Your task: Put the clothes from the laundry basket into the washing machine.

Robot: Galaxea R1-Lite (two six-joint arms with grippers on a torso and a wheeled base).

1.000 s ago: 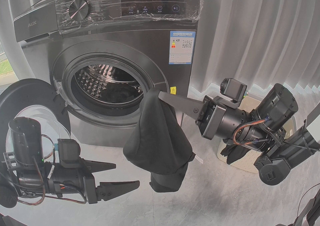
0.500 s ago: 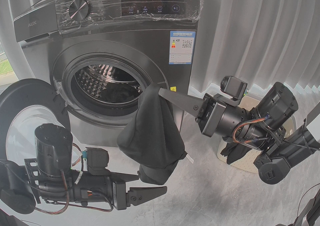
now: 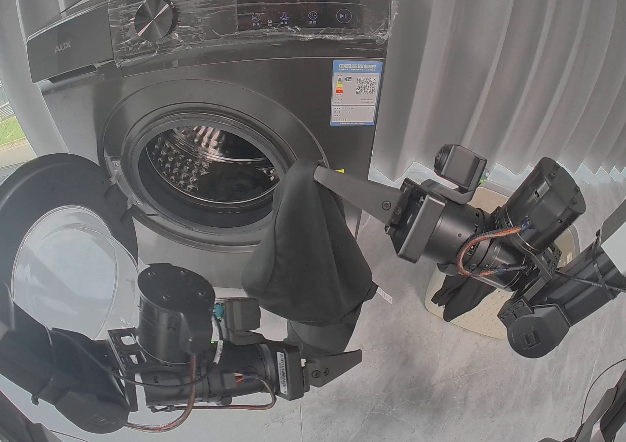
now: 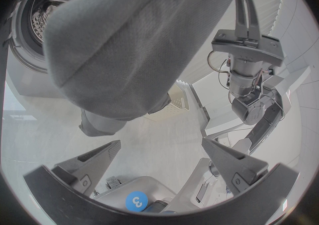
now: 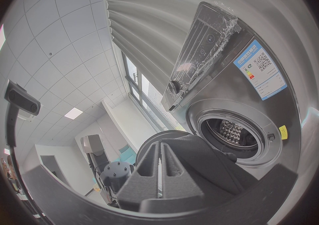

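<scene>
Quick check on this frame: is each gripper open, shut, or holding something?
Left gripper: open, holding nothing.
Right gripper: shut on the black garment.

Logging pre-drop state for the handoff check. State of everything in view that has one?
washing machine door, open, swung to the robot's left.
drum, dark clothes inside.
right gripper, shut on the black garment.
black garment, hanging in front of the opening.
left gripper, open, beneath the garment's lower end.
laundry basket, dark cloth in it.
</scene>
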